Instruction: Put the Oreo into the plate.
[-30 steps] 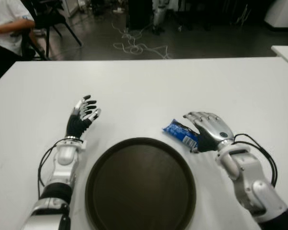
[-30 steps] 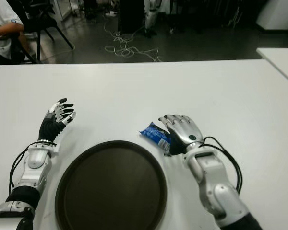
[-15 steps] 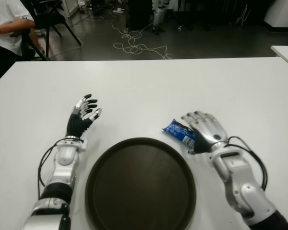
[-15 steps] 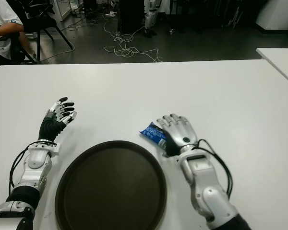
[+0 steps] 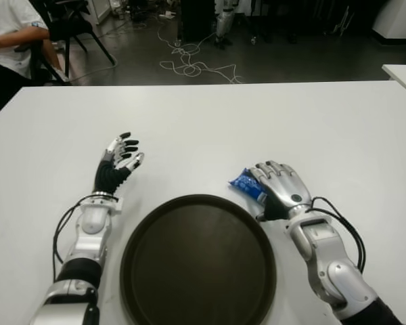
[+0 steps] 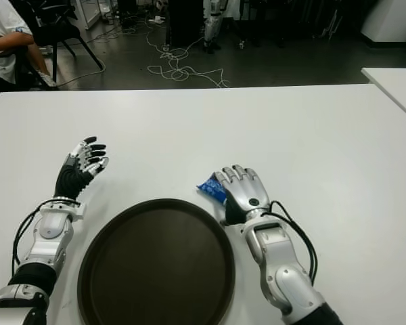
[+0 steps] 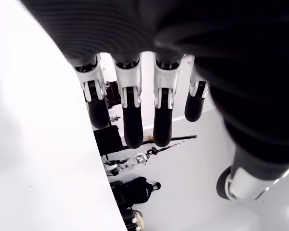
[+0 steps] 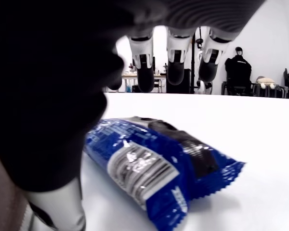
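The blue Oreo packet [image 5: 245,185] lies flat on the white desk [image 5: 210,122], just beyond the far right rim of the round dark plate [image 5: 198,261] and not yet in it. The right hand [image 5: 279,190] is over the packet's near end, palm down, with its fingers [image 8: 175,57] spread and arched above the wrapper rather than closed on it. The left hand [image 5: 119,160] shows to the left of the plate, well apart from the packet, its fingers loosely open and holding nothing. A seated person [image 5: 7,34] shows beyond the desk's far left corner.
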Available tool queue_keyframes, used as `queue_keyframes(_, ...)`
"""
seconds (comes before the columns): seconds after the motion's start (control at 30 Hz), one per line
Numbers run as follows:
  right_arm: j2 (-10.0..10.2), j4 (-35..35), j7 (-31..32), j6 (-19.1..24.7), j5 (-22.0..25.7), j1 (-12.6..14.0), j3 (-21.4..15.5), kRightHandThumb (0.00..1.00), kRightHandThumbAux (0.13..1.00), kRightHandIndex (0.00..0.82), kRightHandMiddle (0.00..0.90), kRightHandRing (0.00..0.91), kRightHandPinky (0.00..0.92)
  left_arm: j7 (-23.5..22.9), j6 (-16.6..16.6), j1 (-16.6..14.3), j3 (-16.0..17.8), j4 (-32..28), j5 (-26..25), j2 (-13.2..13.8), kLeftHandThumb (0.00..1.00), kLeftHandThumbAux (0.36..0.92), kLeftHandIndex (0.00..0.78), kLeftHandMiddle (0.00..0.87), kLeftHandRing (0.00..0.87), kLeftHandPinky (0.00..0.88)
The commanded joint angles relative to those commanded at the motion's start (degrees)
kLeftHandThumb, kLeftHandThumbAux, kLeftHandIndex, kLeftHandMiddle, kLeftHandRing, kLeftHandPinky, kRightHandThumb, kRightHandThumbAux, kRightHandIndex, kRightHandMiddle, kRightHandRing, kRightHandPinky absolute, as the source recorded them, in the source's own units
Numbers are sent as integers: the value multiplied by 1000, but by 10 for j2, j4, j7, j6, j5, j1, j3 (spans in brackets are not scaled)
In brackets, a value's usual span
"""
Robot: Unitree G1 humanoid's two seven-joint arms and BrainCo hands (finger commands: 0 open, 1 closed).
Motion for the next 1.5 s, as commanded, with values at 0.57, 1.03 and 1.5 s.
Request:
queue_keyframes(0.57, 19, 40, -3, 7, 4, -21, 5, 0, 801, 0, 0, 0, 5, 21, -28, -3, -7, 19, 21, 6, 86, 677, 164, 244, 222, 168)
queue_keyframes(1.03, 31, 58, -25, 12, 16, -29, 2, 0, 853, 2, 0, 0, 19, 22, -57, -5, -11, 39, 26, 12, 64, 684, 153, 248, 219, 154)
queue_keyframes(1.5, 18, 79, -15, -10, 111, -51, -45, 0, 888, 18, 16, 2, 31, 34, -72, -6, -16, 49, 33, 18, 67, 704, 154, 249, 223, 165)
